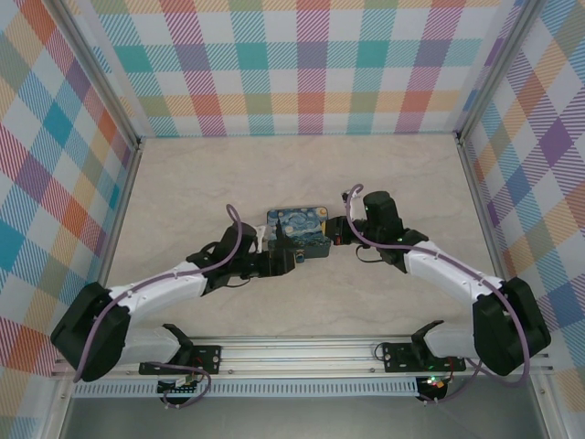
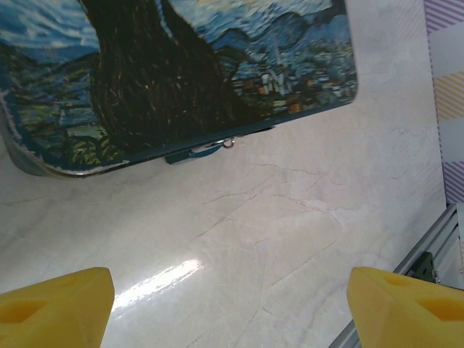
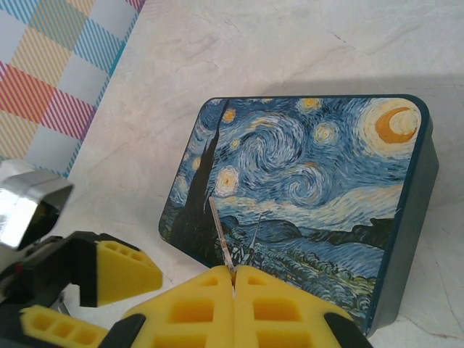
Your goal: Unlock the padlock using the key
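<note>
At six o'clock of the right wrist view, clamped tight between the yellow foam fingers of the right gripper (image 3: 233, 275): a thin pale-grey metal key (image 3: 222, 235), jutting toward twelve across the lid of a dark-blue rectangular box (image 3: 312, 188) painted with a starry night. Spread wide at the bottom corners of the left wrist view, with nothing between: the left gripper (image 2: 230, 301). Straight ahead of it at twelve o'clock, on the box's front edge: a tiny padlock (image 2: 206, 150) with teal body and silvery shackle, hanging at the latch, well apart from those open fingertips.

Judged not yet begun: bringing key to keyhole.

Could go wrong through twisting of so thin a key in soft foam, then slipping out or arriving crooked at a keyhole too small to make out. Could also go wrong by nudging the unheld box across the pale marbled table (image 2: 290, 217), carrying the padlock off line. Worth steadying box or padlock with the left claw first.

As for the box: closed, lid down, apparently locked; contents hidden
</note>
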### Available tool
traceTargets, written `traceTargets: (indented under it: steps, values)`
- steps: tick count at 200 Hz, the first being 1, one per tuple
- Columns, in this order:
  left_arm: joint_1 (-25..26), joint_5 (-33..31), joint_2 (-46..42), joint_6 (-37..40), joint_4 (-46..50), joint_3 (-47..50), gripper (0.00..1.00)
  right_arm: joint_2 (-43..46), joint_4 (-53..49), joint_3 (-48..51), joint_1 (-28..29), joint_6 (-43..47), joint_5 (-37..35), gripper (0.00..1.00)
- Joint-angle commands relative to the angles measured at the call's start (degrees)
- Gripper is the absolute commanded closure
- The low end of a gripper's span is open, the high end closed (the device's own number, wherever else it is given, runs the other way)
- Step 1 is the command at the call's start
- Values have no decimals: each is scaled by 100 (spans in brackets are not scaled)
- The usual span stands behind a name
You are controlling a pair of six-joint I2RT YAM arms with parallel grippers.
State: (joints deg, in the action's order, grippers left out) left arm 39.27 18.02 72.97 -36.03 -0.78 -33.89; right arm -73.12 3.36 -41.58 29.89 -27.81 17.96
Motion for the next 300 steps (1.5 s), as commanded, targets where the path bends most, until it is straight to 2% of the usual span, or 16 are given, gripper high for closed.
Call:
traceTargets:
  steps: [1,43,99,144,183,240,300]
  values:
    - [55,143,282,-265,-600,-111,16,190,64,-21,35,13,-94,98]
    - [22,-183,771,-175,-864,-332,15,329,-10,52,35,47,-152,98]
    - [-357,-524,1159,125,-1181,-509,15,439,-34,163,35,74,-143,98]
    - [-743,-548,1391,725,-1249,-833,16,526,-19,254,34,109,-126,97]
    - [-815,-318,1591,1239,-1054,-1160,18,553,6,332,35,90,-93,97]
    - [-815,-217,1270,1292,-1397,-565,21,419,453,408,35,-65,99,97]
    - [-824,19,1335,1299,-2119,-132,26,-432,1358,228,53,-497,486,97]
